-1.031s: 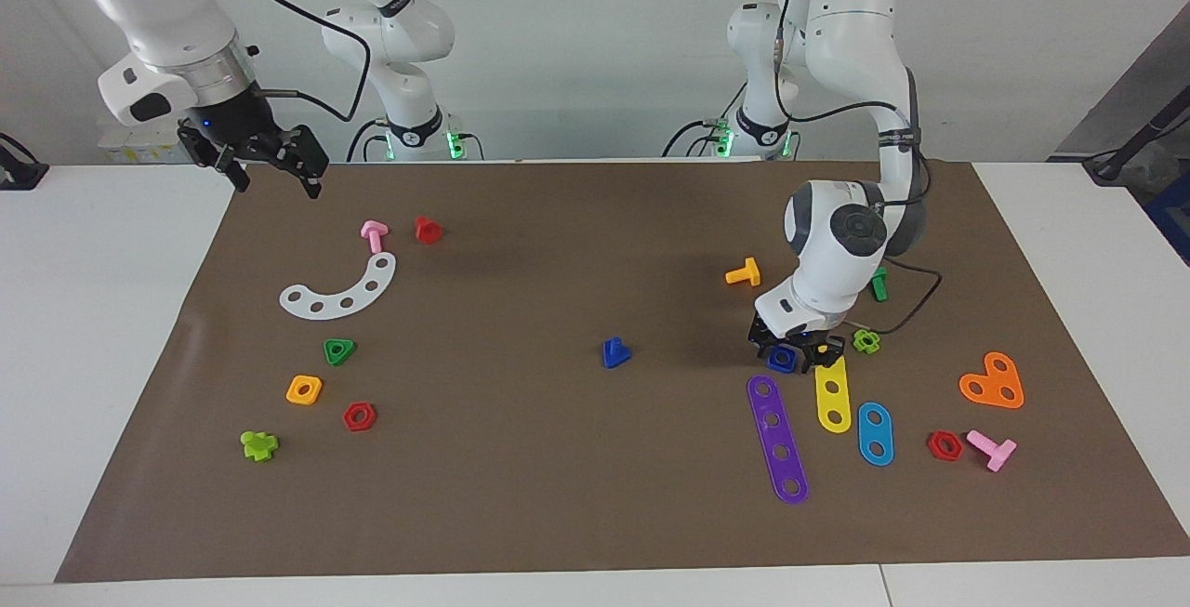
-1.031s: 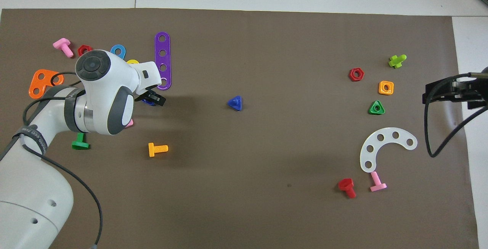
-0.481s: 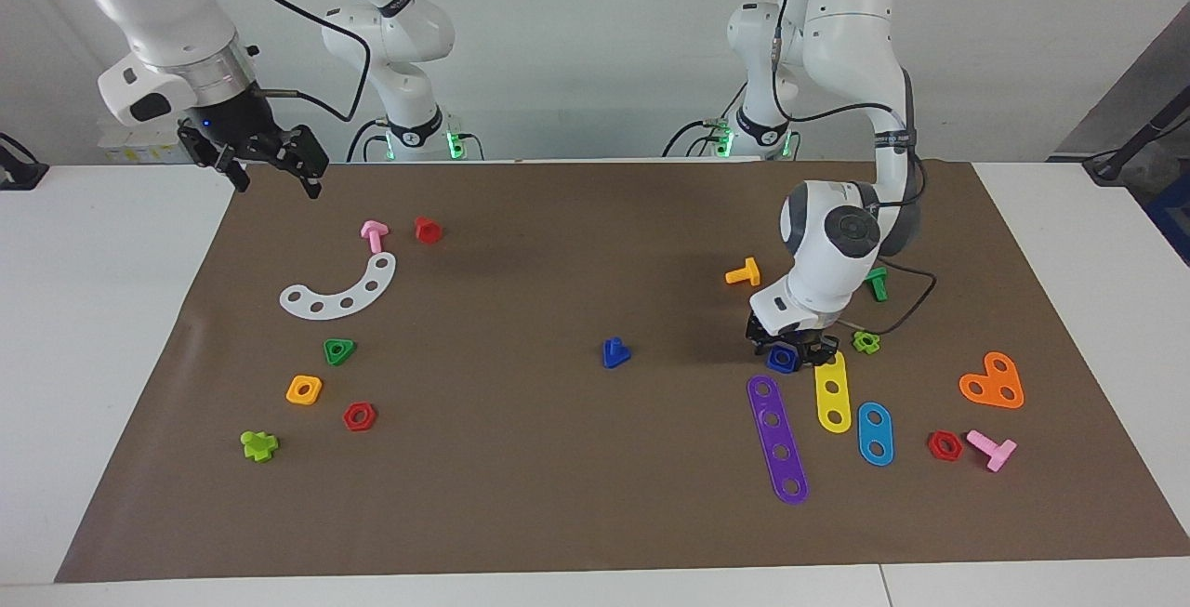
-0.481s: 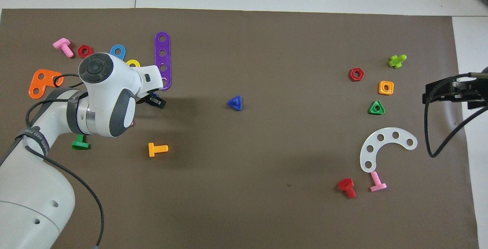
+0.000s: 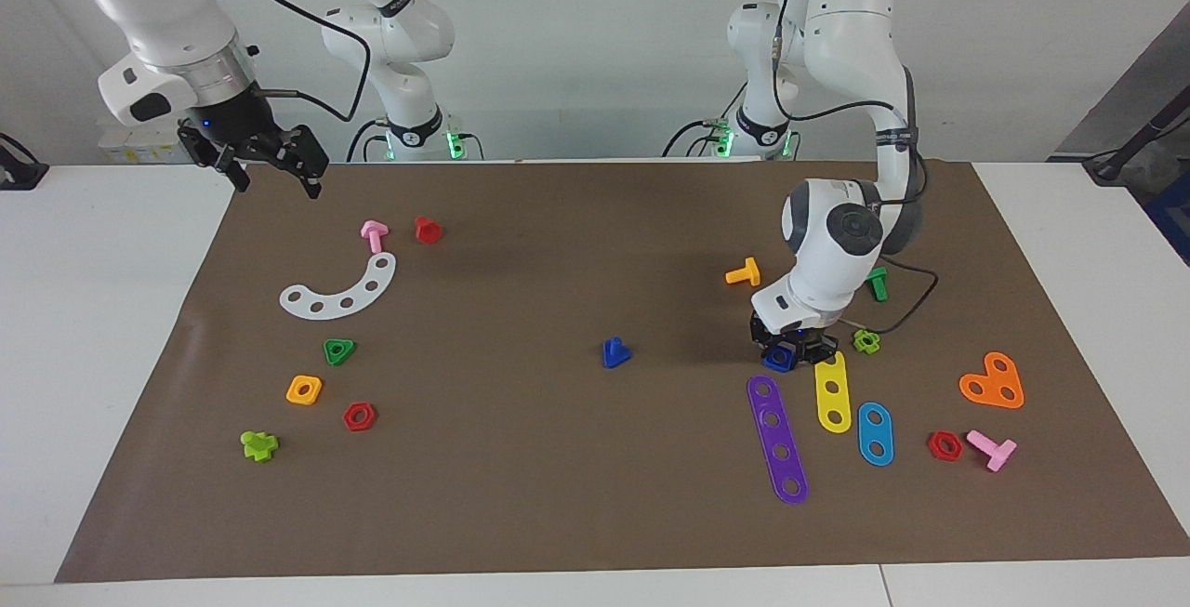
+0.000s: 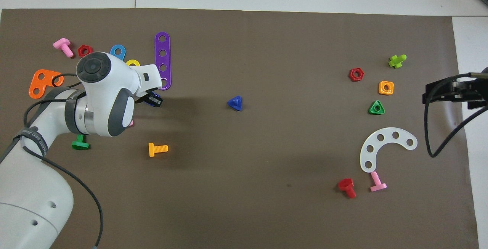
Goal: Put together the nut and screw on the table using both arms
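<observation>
While the right gripper [image 5: 270, 164] waits spread wide above the mat's edge at its own end of the tabletop [image 5: 121, 328], the left gripper [image 5: 786, 353] has drawn its fingers in over the last second and now pinches the blue nut [image 5: 779, 359], low on the mat just beside the yellow strip [image 5: 832, 393]. Grasp looks made; lift comes next, by my reading. Blue screw [image 5: 614, 352] lies untouched mid-mat, head down, well apart from both grippers.
</observation>
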`<move>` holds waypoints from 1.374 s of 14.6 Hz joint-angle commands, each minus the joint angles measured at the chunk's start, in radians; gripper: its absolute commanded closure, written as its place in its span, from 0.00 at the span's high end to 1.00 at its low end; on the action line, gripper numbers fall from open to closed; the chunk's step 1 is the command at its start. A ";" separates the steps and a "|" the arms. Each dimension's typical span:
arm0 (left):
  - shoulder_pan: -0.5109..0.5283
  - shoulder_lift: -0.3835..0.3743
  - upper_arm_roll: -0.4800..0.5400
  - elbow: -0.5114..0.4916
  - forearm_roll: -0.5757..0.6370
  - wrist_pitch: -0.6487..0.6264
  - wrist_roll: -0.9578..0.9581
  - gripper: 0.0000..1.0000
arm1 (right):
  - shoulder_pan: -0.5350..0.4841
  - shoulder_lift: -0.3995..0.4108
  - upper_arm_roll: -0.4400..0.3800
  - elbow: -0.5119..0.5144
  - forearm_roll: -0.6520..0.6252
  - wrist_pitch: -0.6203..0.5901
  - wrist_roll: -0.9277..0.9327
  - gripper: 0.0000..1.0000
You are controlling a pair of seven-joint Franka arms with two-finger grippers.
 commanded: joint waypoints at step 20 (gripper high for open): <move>-0.337 0.200 0.023 0.522 -0.093 -0.336 -0.763 0.25 | -0.008 -0.025 0.005 -0.028 0.017 0.011 0.010 1.00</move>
